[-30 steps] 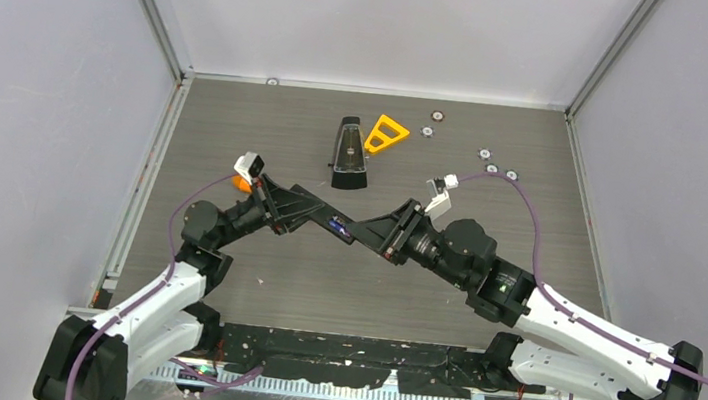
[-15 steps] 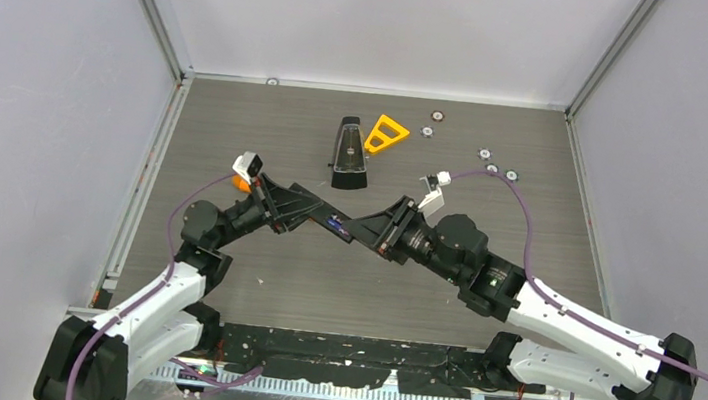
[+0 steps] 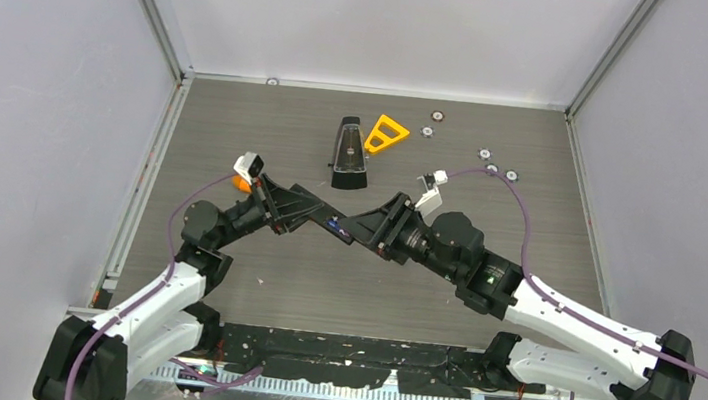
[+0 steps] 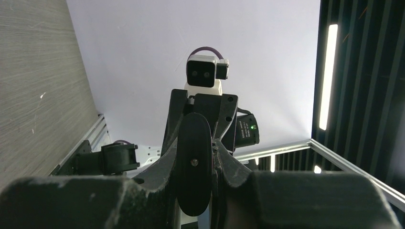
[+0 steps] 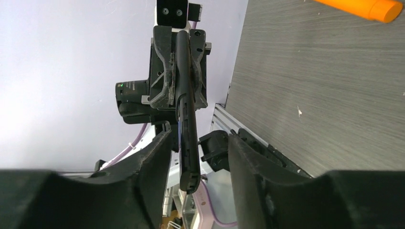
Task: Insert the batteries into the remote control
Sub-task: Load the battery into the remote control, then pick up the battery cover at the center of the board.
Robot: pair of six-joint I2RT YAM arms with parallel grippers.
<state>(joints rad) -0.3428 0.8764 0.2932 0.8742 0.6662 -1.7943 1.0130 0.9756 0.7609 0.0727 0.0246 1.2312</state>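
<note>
At far left of the top view, an orange object point(image 3: 243, 184) lies on the table point(image 3: 239, 116), partly under the left arm. The left gripper point(image 4: 195, 152) is pinching the remote control point(image 5: 187, 129). In the left wrist view you see the black bar end-on, squeezed between both fingers and held off the table over its middle.

A small purple-blue spot on the bar is probably a battery point(image 3: 335, 224), though it is too small in the top view for you to be sure.

The right gripper point(image 5: 199, 143) faces the left one. Its fingers point(image 5: 153, 167) are spread, and the free end of the remote control hangs between them with a gap on each side.

Toward the back of the table, a tapered black case point(image 3: 347, 149) lies just left of a yellow triangle point(image 3: 386, 133). Farther right, small silver discs point(image 3: 484, 153) are scattered, well apart from both grippers.
</note>
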